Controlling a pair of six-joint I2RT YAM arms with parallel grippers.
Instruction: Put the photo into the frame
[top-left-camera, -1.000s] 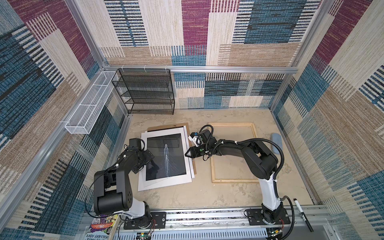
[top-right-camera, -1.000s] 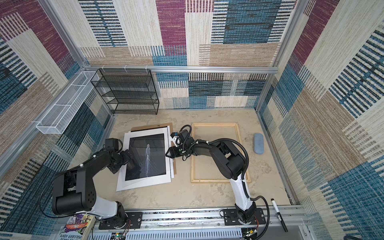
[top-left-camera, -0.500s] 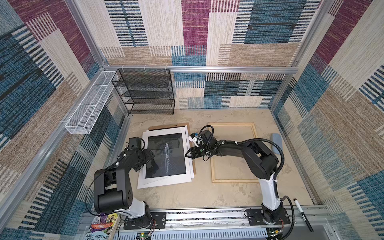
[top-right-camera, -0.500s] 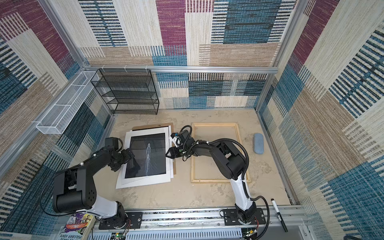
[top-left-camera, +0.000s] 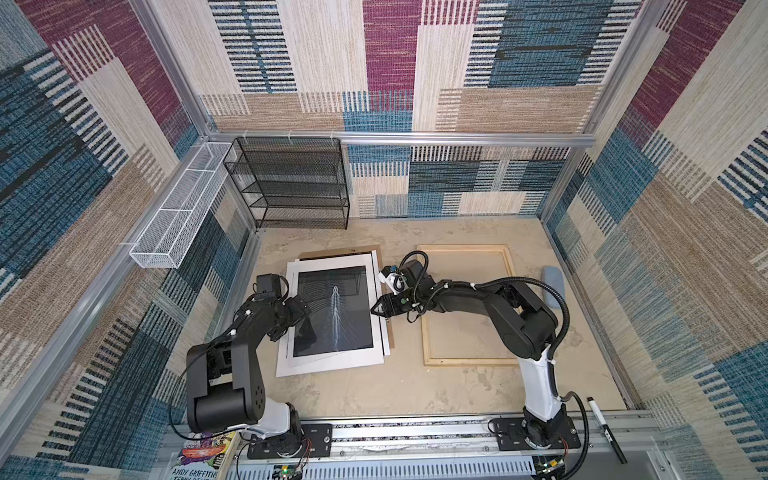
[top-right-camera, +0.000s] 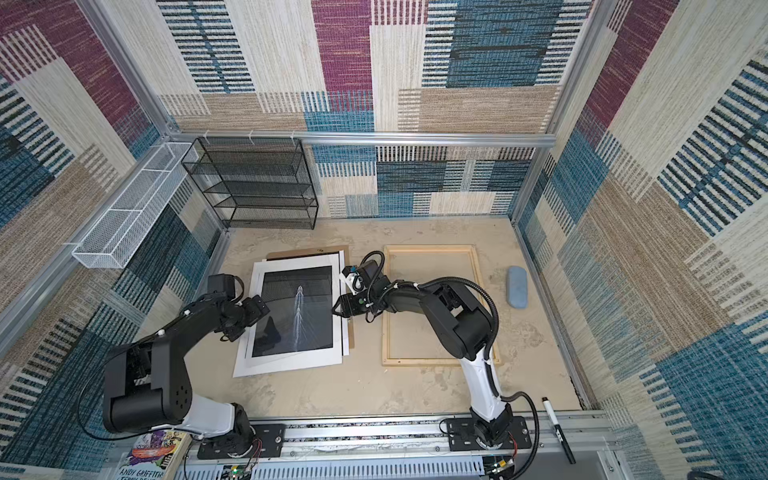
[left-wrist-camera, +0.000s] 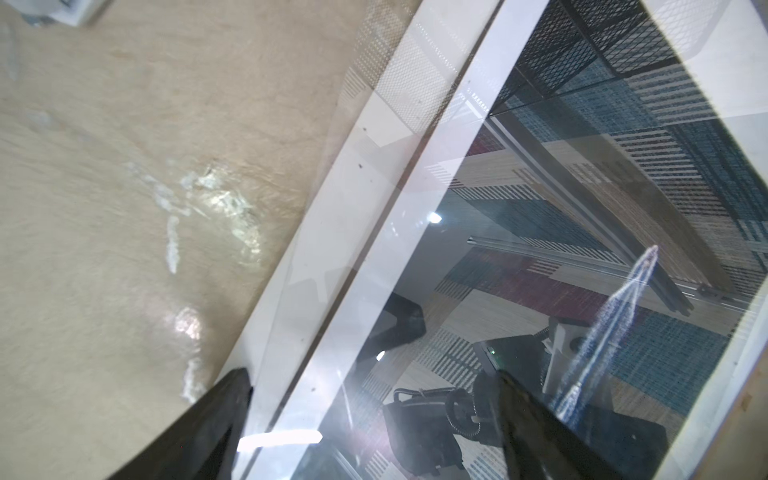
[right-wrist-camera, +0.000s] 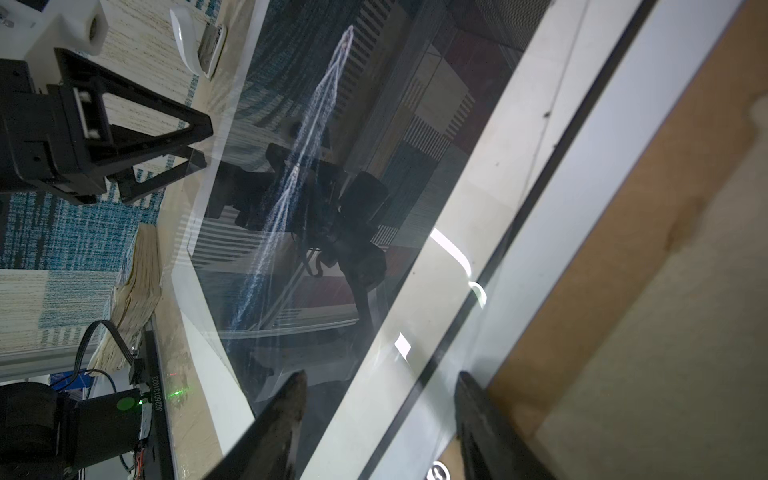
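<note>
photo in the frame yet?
No, in a top view the photo lies to the left of the frame, wholly outside its rails.

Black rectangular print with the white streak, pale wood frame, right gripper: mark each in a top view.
Black rectangular print with white streak (top-left-camera: 351, 324), top view, dark image area.
Pale wood frame (top-left-camera: 469, 360), top view, near rail.
Right gripper (top-left-camera: 374, 311), top view, between its fingertips.
</note>
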